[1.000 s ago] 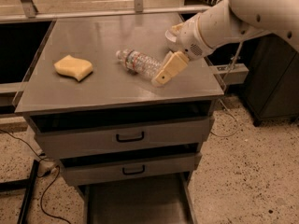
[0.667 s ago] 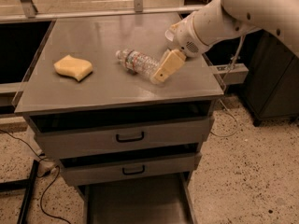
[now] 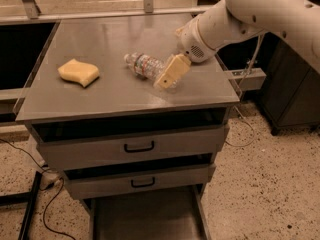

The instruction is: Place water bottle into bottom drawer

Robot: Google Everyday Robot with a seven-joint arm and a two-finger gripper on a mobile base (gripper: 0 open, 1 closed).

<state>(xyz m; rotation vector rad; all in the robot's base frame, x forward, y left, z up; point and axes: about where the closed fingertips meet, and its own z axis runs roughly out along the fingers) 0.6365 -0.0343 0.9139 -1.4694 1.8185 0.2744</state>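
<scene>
The water bottle (image 3: pixel 144 65) lies on its side on the grey cabinet top (image 3: pixel 115 44), cap end pointing left. My gripper (image 3: pixel 168 75), tan-coloured on the white arm (image 3: pixel 235 14), reaches in from the right. It is lowered at the bottle's right end and overlaps it in the view. I cannot tell whether it touches the bottle. The bottom drawer (image 3: pixel 145 216) stands pulled out at the foot of the cabinet, a flat grey tray with thin side walls, with nothing in it.
A yellow sponge (image 3: pixel 78 72) lies on the left of the cabinet top. Two closed drawer fronts with black handles (image 3: pixel 139 147) (image 3: pixel 142 183) sit above the open drawer. Cables (image 3: pixel 30 184) trail on the speckled floor at left. A dark cabinet (image 3: pixel 295 94) stands at right.
My gripper has moved a little to the left, closer onto the bottle's right end. The bottle and the sponge have not moved.
</scene>
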